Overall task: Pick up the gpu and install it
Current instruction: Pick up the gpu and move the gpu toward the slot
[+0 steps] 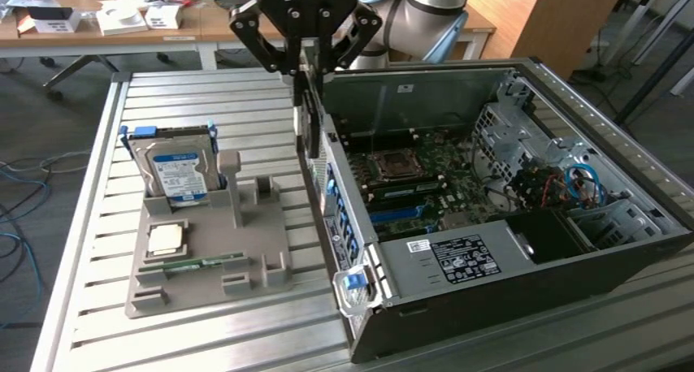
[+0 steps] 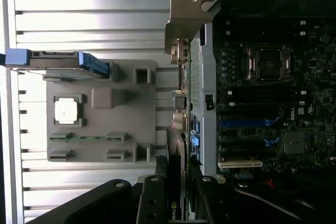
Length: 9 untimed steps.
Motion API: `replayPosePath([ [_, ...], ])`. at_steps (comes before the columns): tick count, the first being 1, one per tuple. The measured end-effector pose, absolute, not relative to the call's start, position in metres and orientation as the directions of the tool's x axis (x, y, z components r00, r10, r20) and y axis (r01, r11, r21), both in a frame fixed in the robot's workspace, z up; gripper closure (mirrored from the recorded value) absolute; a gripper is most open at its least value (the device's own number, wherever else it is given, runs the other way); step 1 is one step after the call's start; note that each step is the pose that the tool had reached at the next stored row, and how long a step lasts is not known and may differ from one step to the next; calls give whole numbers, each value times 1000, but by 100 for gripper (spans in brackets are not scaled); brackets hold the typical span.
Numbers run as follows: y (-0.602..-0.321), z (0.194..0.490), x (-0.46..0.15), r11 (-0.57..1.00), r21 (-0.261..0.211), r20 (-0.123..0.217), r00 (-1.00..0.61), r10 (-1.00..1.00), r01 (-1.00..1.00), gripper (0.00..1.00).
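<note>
The hand [image 1: 307, 66] is clamped on the gpu [image 1: 311, 122], which hangs on edge straight below it. The card is in the air just above the open computer case's [image 1: 509, 250] wall on the exterior view's left.

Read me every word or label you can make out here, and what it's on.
"ROBOTIQ": gripper
"NVIDIA", logo partly cut off: gpu
"DELL", faint: motherboard
Labels on hard drive and power supply: too blurred to read.
</note>
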State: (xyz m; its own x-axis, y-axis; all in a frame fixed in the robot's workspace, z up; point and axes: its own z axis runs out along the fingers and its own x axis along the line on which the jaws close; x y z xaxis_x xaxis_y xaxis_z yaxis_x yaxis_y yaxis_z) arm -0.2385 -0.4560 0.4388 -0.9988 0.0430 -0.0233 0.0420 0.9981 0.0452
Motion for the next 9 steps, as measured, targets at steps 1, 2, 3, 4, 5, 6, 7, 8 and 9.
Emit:
replayPosePath([
  [1,-456,439,-235,998,45,-23,-999,43,42,74],
  [2,-456,439,-232,998,45,-23,-999,43,42,74],
  [3,-456,439,-228,998,45,-23,-999,43,42,74],
  [4,-456,439,-225,998,45,-23,-999,43,42,74],
  [5,-456,439,-221,998,45,-23,-999,43,42,74],
  [6,-456,439,-217,998,45,-23,-999,43,42,74],
  [7,-456,439,-214,998,45,-23,-999,43,42,74],
  [8,-456,439,-211,998,46,-23,-999,43,42,74],
  [9,-456,439,-208,998,46,-23,-999,43,42,74],
])
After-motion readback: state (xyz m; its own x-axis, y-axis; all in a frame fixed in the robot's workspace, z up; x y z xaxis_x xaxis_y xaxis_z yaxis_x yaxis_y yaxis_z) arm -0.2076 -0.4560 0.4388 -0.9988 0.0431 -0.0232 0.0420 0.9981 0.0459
